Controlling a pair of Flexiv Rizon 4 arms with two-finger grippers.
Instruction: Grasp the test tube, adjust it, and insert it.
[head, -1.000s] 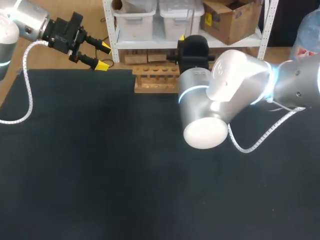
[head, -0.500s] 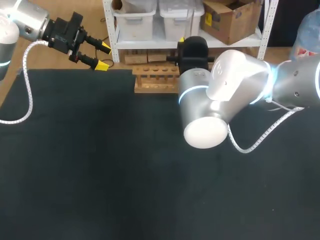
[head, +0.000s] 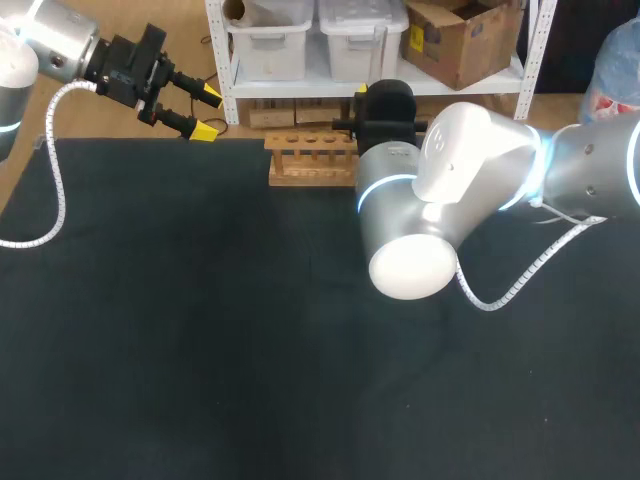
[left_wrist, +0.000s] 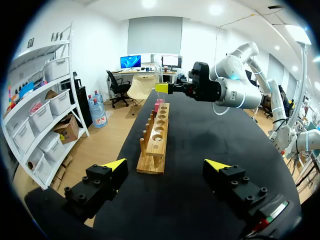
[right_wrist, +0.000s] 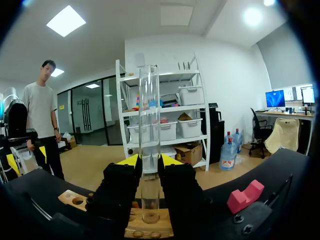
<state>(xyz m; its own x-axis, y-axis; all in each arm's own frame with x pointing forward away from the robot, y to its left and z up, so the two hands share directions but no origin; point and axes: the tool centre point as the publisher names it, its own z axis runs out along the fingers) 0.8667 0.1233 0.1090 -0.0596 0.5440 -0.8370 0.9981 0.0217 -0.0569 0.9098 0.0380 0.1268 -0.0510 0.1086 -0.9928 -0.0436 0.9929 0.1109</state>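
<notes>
Black table (head: 200, 350) carries a wooden rack (head: 312, 158) at its far edge. The right gripper (right_wrist: 149, 161) clamps the clear test tube (right_wrist: 149, 125) upright, lower end at the rack's top. The left gripper (head: 207, 113) hangs with fingers spread near the far left corner.

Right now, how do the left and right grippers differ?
Left gripper is open and empty; right gripper is shut on the upright test tube. Left gripper hangs at the far edge of the table, apart from the rack; right gripper is over the rack, with the tube's bottom close to its top board. Both have yellow tips.
</notes>
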